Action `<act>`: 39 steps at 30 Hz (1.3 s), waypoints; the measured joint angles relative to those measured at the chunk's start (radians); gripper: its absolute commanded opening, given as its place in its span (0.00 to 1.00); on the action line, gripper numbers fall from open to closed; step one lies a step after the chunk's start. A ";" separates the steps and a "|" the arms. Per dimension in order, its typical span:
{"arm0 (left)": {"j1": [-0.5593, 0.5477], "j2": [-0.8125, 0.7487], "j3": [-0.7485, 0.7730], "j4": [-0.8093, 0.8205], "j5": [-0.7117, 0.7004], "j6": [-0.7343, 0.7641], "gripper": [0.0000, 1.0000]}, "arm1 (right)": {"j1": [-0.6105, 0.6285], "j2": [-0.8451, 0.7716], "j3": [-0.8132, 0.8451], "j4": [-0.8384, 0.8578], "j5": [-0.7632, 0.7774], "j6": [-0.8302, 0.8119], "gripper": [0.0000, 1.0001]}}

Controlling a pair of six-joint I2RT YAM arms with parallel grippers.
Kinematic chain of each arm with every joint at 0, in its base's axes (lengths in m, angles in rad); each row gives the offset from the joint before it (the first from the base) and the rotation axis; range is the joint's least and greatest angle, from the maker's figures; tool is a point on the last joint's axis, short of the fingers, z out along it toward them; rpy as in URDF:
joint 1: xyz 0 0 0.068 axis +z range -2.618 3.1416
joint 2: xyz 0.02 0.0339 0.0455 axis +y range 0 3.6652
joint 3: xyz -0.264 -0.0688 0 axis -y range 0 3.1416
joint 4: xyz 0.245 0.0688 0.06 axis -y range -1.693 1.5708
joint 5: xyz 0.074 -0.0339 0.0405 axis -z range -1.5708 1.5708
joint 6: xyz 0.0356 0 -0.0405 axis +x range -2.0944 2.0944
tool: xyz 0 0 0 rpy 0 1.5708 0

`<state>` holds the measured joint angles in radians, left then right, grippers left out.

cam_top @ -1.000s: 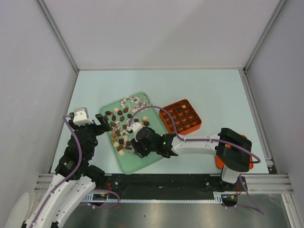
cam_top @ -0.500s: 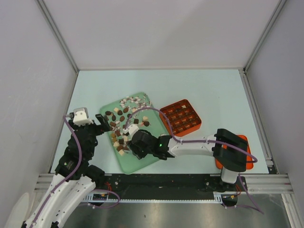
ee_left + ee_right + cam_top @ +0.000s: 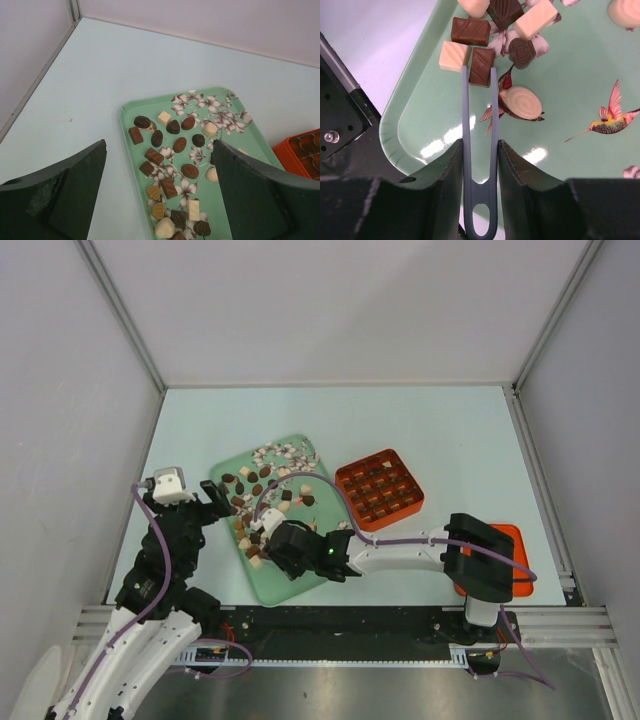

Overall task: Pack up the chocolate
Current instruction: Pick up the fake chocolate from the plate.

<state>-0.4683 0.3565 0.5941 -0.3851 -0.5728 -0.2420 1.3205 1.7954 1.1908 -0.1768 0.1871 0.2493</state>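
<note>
Right claw (image 3: 480, 146) reaches left, pinching tweezers (image 3: 465, 120) above tray (image 3: 415, 125).

The tray (image 3: 415, 120) was glossy green with glare spots. The tongs (image 3: 465, 150) looked matt grey plastic. The chocolate (image 3: 470, 31) looked smooth.

Chocolate (image 3: 505, 10) cropped at top edge, orange box (image 3: 302, 152) cropped at right

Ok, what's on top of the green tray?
Scattered chocolate pieces, dark, lighter brown and cream, on its flower-and-hummingbird print. Grey tweezers held in the right hand straddle one dark ribbed piece. From above, the right arm hides the tray's near part.
</note>
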 measured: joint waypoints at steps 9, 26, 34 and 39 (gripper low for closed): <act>0.000 -0.006 0.000 0.000 0.000 0.000 0.92 | 0.000 0.011 0.012 -0.020 0.020 -0.004 0.20; 0.000 -0.012 0.000 0.000 0.000 0.000 0.92 | -0.013 -0.126 0.016 -0.141 0.076 -0.023 0.00; 0.000 -0.013 0.000 0.000 0.005 0.000 0.92 | -0.174 -0.289 0.011 -0.218 0.147 -0.048 0.00; 0.000 -0.016 0.000 0.000 0.010 0.000 0.92 | -0.362 -0.369 -0.023 -0.233 0.163 -0.068 0.00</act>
<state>-0.4679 0.3408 0.5938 -0.3851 -0.5632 -0.2420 0.9581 1.4265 1.1679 -0.4099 0.3500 0.1818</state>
